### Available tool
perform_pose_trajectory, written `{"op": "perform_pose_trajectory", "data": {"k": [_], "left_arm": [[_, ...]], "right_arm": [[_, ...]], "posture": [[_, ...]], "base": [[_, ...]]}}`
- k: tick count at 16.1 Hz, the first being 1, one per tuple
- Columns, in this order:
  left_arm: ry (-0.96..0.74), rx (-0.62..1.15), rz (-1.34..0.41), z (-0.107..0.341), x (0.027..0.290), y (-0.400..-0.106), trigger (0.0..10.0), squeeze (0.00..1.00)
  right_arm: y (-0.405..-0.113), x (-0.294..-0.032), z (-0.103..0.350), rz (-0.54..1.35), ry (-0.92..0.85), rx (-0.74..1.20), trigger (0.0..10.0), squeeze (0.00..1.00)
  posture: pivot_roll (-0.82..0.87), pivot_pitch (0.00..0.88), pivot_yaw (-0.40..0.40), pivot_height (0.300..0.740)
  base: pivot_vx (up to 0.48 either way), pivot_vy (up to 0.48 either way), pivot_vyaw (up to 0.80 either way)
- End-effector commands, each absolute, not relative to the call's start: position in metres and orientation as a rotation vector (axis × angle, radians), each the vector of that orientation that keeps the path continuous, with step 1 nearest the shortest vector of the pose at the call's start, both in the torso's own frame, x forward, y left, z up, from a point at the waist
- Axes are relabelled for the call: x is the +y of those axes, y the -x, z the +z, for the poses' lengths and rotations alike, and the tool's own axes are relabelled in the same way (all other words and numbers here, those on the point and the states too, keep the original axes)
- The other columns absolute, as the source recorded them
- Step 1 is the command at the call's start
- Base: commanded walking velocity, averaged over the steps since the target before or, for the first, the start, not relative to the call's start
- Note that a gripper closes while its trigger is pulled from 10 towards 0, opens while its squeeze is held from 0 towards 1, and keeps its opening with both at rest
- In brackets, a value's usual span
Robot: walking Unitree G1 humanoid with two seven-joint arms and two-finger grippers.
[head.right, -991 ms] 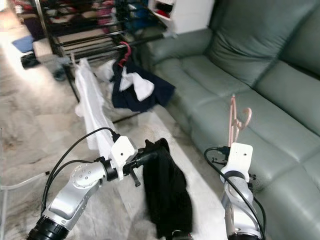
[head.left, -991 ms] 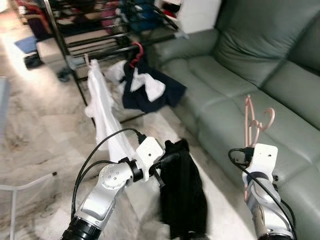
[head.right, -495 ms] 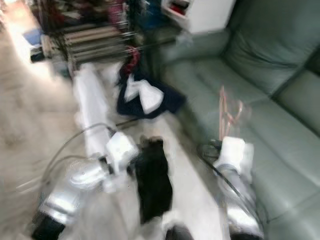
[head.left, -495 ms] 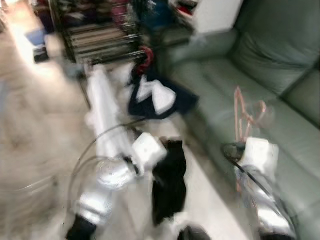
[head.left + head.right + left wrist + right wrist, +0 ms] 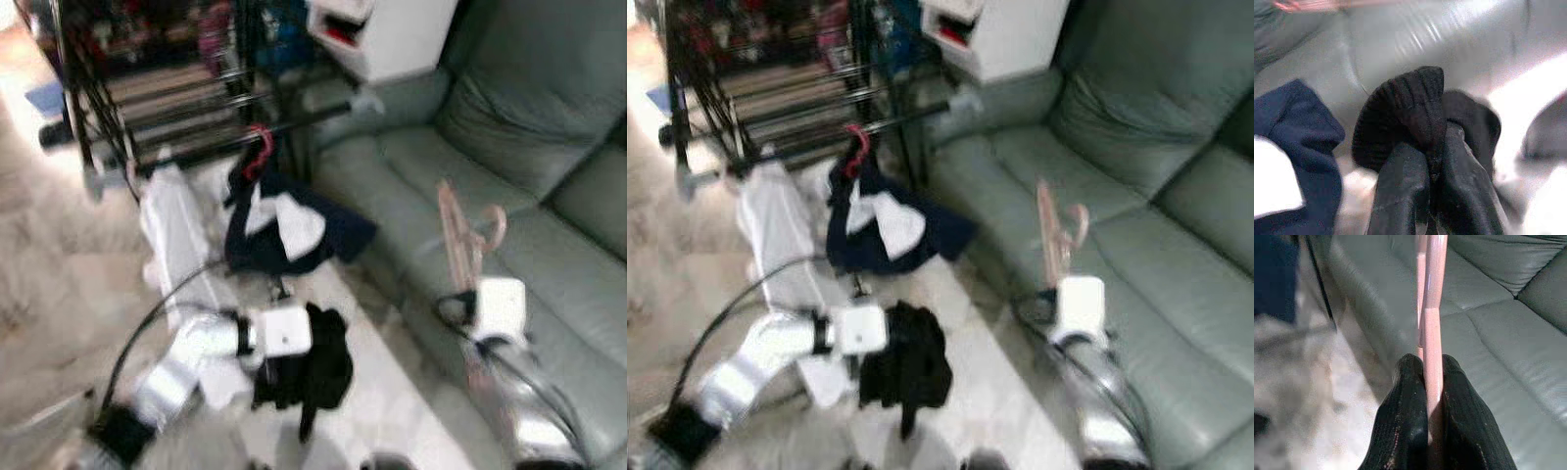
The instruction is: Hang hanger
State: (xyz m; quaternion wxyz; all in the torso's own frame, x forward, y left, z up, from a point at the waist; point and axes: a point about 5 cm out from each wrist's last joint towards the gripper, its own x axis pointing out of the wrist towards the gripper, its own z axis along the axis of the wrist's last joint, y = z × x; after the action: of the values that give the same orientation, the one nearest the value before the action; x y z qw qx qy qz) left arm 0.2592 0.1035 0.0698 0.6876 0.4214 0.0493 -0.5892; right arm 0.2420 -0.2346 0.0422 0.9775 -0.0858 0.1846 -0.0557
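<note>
Right gripper (image 5: 1425, 377) clenched on upright pink hanger (image 5: 460, 230); drying rack (image 5: 196, 108) probably ahead-left; left gripper (image 5: 1425, 161) clamps black garment (image 5: 309, 367).

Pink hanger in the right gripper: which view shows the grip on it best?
The right wrist view: the pink hanger runs straight up between the right gripper and its two black fingers, pinched close. Both eye views show it blurred, upright above the wrist, hook up, before the green sofa.

pink hanger (image 5: 466, 235), upright, above sofa
</note>
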Motion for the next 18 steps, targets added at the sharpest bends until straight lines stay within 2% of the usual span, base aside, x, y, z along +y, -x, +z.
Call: {"op": "perform_pose_trajectory", "data": {"k": [1, 4, 8, 13, 18], "left_arm": [[-1.124, 0.161, -1.278, 0.060, 0.129, -0.267, 10.0, 0.00], [-1.178, 0.041, -1.016, 0.089, 0.137, -0.311, 10.0, 0.00], [-1.200, -0.136, -0.885, 0.111, 0.135, -0.334, 10.0, 0.00], [-1.236, -0.046, -0.832, 0.101, 0.146, -0.343, 10.0, 0.00], [-1.053, 0.069, -0.675, 0.101, 0.152, -0.357, 10.0, 0.00]], "right_arm": [[-0.244, -0.224, 0.046, -0.026, 0.182, 0.360, 10.0, 0.00], [-0.237, -0.230, 0.050, 0.135, 0.245, 0.392, 10.0, 0.00], [-0.228, -0.232, 0.062, 0.388, 0.303, 0.402, 10.0, 0.00], [-0.222, -0.239, 0.083, 0.619, 0.367, 0.420, 10.0, 0.00], [-0.209, -0.246, 0.098, 0.803, 0.307, 0.502, 10.0, 0.00]], "posture": [[-0.05, 0.000, 0.012, 0.740], [-0.06, 0.000, 0.026, 0.740], [-0.07, 0.000, 0.041, 0.740], [-0.07, 0.000, 0.056, 0.740], [-0.07, 0.000, 0.065, 0.740]], "base": [[0.000, 0.000, 0.00], [0.000, 0.000, 0.00], [0.000, 0.000, 0.00], [0.000, 0.000, 0.00], [0.000, 0.000, 0.00]]}}
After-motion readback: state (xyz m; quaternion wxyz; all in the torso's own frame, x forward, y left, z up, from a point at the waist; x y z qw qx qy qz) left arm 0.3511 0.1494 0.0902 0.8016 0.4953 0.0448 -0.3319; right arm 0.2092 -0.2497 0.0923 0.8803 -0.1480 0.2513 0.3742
